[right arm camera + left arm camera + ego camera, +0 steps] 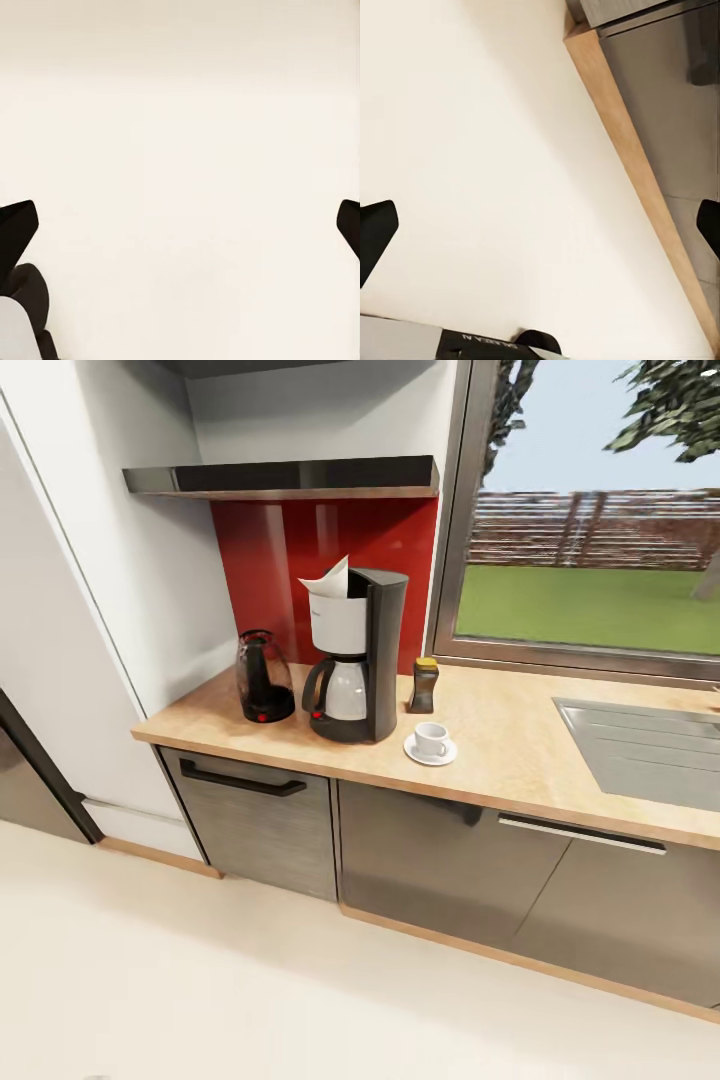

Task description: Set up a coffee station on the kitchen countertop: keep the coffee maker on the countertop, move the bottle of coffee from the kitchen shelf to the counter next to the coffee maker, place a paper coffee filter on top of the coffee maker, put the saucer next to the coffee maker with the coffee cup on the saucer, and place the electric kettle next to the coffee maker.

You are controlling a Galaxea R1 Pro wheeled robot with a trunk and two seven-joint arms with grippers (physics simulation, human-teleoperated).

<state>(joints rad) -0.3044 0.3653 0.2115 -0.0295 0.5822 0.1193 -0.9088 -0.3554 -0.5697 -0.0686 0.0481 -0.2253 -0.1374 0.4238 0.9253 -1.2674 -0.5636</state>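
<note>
Everything's grouped on the kitchen countertop [500, 750]: electric kettle [264, 678], bottle of coffee [424, 685] and cup-on-saucer [431, 744] flank the coffee maker [355, 656], paper coffee filter [330, 580] on top, station looking complete; left gripper [540, 229] and right gripper [180, 225] hang wide apart, empty, over floor

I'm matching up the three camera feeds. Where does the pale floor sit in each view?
Head view: the pale floor fills the lower part, in front of the grey cabinet fronts.
Left wrist view: it spreads behind the open left end effector, up to the wooden plinth strip.
Right wrist view: it lies behind the open right end effector.
Shared landmark: the wooden plinth strip, in the head and left wrist views.
</note>
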